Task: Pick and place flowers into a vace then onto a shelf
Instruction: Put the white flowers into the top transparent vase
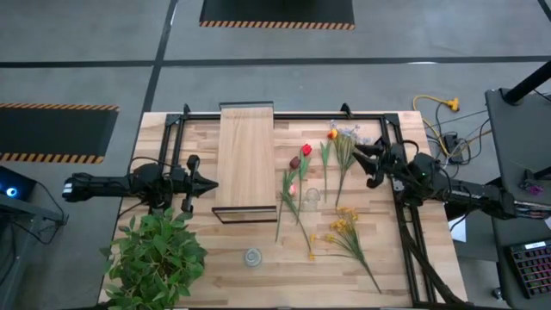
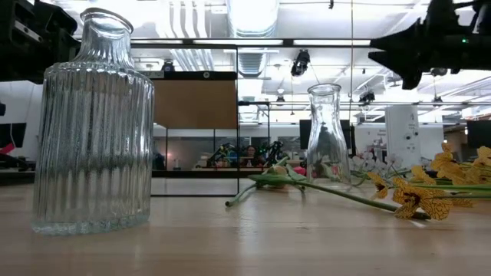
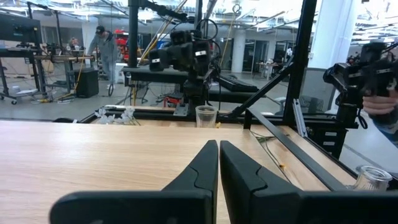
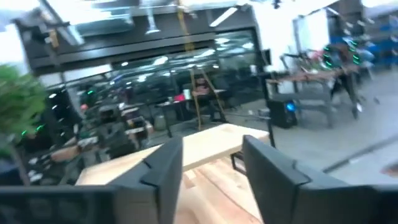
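Observation:
The flowers (image 1: 297, 182) lie flat on the tabletop right of the shelf (image 1: 245, 159): red and pink tulips, pale blossoms (image 1: 346, 136) and yellow sprays (image 1: 343, 227). A slim clear vase (image 2: 328, 136) stands upright among the stems. A ribbed glass vase (image 2: 92, 126) stands nearer the front edge. My right gripper (image 4: 211, 168) hovers open at the right, beside the pale blossoms, its fingers holding nothing. My left gripper (image 3: 219, 163) waits shut and level at the shelf's left side (image 1: 207, 182).
A bushy green plant (image 1: 155, 258) fills the near left corner. A black metal frame (image 1: 405, 215) runs along the table's far and right sides. A person's hand (image 3: 382, 102) shows beyond the right edge in the left wrist view. Bare wood lies between the ribbed vase and the yellow sprays.

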Tool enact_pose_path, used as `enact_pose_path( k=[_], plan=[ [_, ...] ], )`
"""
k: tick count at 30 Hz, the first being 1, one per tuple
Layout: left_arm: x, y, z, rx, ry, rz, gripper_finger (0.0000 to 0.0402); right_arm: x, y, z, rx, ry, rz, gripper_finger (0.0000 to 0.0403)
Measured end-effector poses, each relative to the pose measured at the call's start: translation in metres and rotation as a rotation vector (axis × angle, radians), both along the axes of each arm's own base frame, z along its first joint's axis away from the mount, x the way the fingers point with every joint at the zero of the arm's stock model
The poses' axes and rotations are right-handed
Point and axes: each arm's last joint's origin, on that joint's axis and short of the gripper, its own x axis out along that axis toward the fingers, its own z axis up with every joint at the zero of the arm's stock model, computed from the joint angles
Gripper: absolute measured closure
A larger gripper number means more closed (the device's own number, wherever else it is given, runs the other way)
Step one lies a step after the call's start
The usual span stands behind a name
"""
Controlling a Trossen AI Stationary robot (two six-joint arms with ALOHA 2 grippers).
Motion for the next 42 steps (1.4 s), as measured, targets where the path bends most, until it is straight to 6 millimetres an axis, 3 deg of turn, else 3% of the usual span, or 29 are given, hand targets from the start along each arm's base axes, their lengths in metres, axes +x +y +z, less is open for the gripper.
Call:
enact_pose_path(
  k=[5, 10, 19, 33, 37, 42],
  plan=[
    [0.000, 0.000, 0.000, 0.000, 0.001, 0.000, 0.0402, 0.007, -0.003, -0.003, 0.177, 0.061, -0.010, 0.0186],
    [0.000, 0.000, 0.000, 0.000, 0.002, 0.000, 0.0402, 0.017, -0.006, -0.006, 0.299, 0.106, -0.004, 0.0166],
    [0.000, 0.000, 0.000, 0.000, -0.001, 0.000, 0.0402, 0.033, -0.011, -0.006, 0.398, 0.366, -0.062, 0.0177],
    [0.000, 0.000, -0.001, 0.109, 0.005, 0.008, 0.0402, 0.052, -0.020, 0.041, 0.627, 0.584, -0.255, 0.0179],
    [0.000, 0.000, 0.000, 0.109, 0.004, 0.008, 0.0402, 0.053, -0.022, 0.039, 0.700, 0.665, -0.362, 0.0179],
    [0.000, 0.000, -0.001, 0.109, 0.007, 0.008, 0.0402, 0.057, -0.023, 0.020, 0.812, 0.776, -0.465, 0.0179]
  ],
)
